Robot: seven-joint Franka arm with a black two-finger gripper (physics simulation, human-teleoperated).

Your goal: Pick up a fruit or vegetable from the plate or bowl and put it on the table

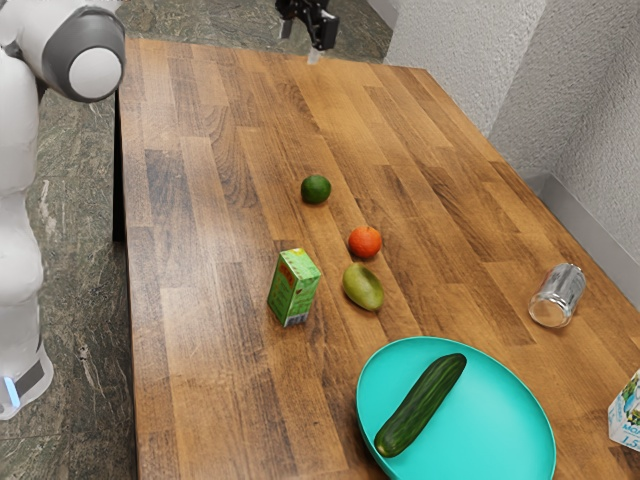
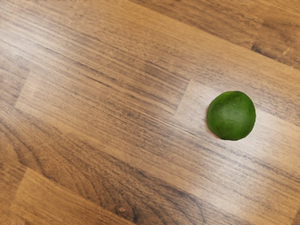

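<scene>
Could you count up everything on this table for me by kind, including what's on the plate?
Fruit and vegetables: 4 (green round fruit, orange-red round fruit, yellow-green oval fruit, cucumber)
Cartons: 2 (green carton, partly visible white carton)
Silvery can or glass: 1
Plate: 1
Total: 8

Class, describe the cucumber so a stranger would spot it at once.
On the wooden table sits a turquoise plate. The cucumber lies on it, dark green. Its long, slender shape sets it apart from the stubby yellow-green fruit on the wood.
</scene>
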